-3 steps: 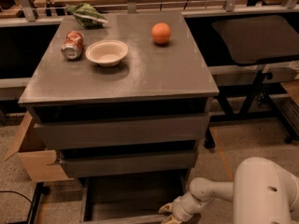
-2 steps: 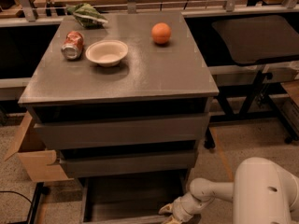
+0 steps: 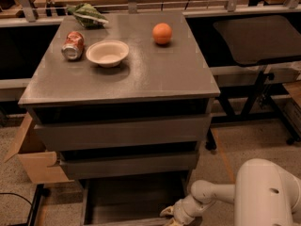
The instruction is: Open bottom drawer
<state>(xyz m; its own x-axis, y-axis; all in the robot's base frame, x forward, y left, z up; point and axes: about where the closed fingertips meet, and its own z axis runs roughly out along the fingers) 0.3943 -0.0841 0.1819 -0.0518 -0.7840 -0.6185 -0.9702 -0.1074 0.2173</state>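
Note:
The bottom drawer (image 3: 131, 199) is pulled out below the two larger grey drawer fronts, and its shallow dark box body shows at the bottom of the camera view. Its front edge runs along the lower frame edge. My gripper (image 3: 170, 217) reaches from the white arm (image 3: 221, 194) at the lower right and sits at the drawer's front right corner, partly cut off by the frame edge.
The grey cabinet top (image 3: 155, 74) holds a crushed can (image 3: 73, 45), a white bowl (image 3: 107, 53), an orange (image 3: 162, 33) and a green bag (image 3: 87, 14). An open cardboard box (image 3: 35, 161) stands at the left. A black stand (image 3: 256, 86) is at the right.

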